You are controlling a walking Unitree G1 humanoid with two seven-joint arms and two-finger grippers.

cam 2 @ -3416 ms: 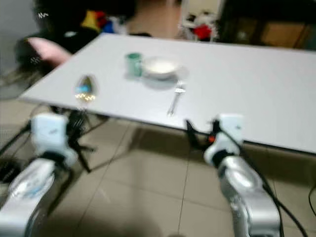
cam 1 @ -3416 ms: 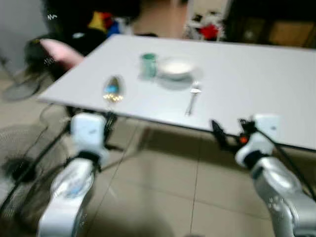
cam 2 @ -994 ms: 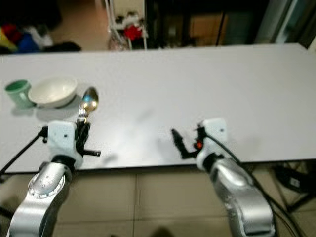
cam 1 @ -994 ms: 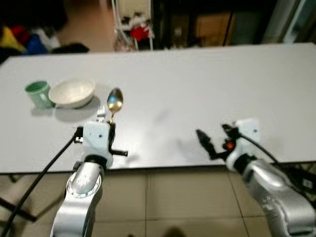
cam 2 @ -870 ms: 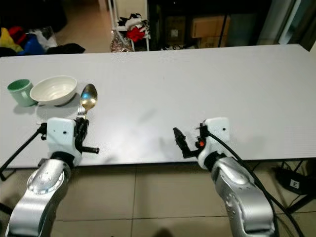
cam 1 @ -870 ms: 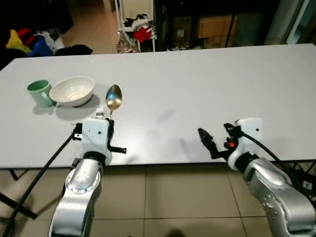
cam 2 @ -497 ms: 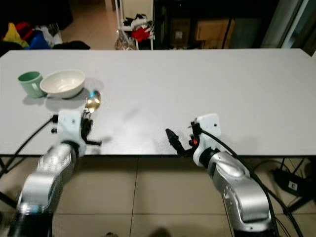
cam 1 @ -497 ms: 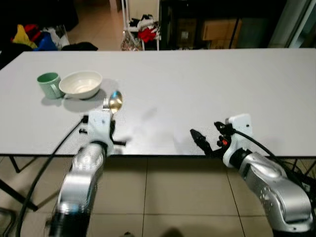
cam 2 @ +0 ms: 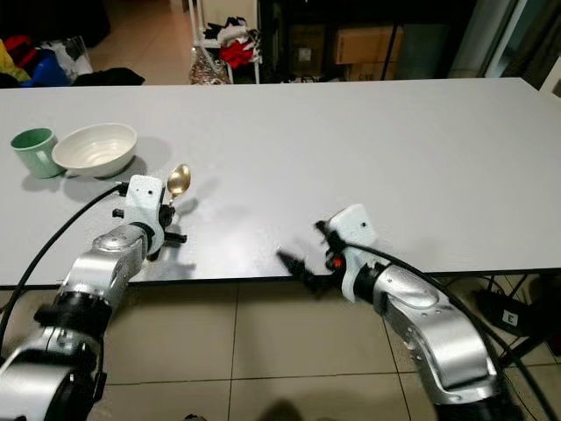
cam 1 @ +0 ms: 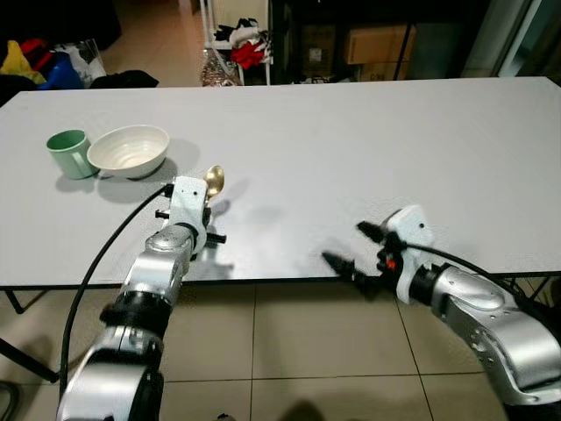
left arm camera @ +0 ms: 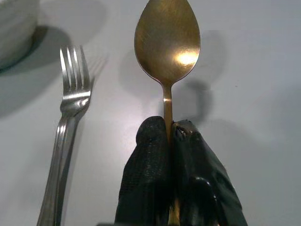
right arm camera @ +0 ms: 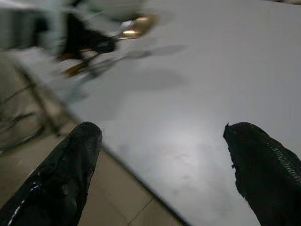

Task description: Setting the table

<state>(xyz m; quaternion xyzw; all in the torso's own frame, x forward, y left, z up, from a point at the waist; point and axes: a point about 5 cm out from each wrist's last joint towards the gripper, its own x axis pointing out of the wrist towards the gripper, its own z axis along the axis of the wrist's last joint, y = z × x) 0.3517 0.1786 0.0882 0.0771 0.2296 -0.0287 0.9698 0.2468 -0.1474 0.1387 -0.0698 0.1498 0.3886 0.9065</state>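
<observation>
My left gripper (cam 1: 198, 209) is shut on the handle of a gold spoon (cam 1: 213, 180), held low over the white table (cam 1: 394, 149) just right of a white bowl (cam 1: 129, 151). A green cup (cam 1: 68, 153) stands left of the bowl. In the left wrist view the black fingertips (left arm camera: 155, 136) pinch the spoon (left arm camera: 167, 42) below its bowl, and a silver fork (left arm camera: 70, 117) lies on the table beside it. My right gripper (cam 1: 353, 247) hangs open at the table's near edge with nothing between its fingers (right arm camera: 70, 174).
The table's near edge (cam 1: 263, 281) runs just under both grippers, with tiled floor (cam 1: 289, 351) below. A black cable (cam 1: 96, 272) trails from my left arm. Behind the table stand a rack with clothes (cam 1: 237, 48) and cardboard boxes (cam 1: 377, 44).
My left gripper has reached farther over the table with the spoon, which now sits lower, near the bowl. My right gripper has turned and its fingers are spread wider. The camera has shifted far to the right.
</observation>
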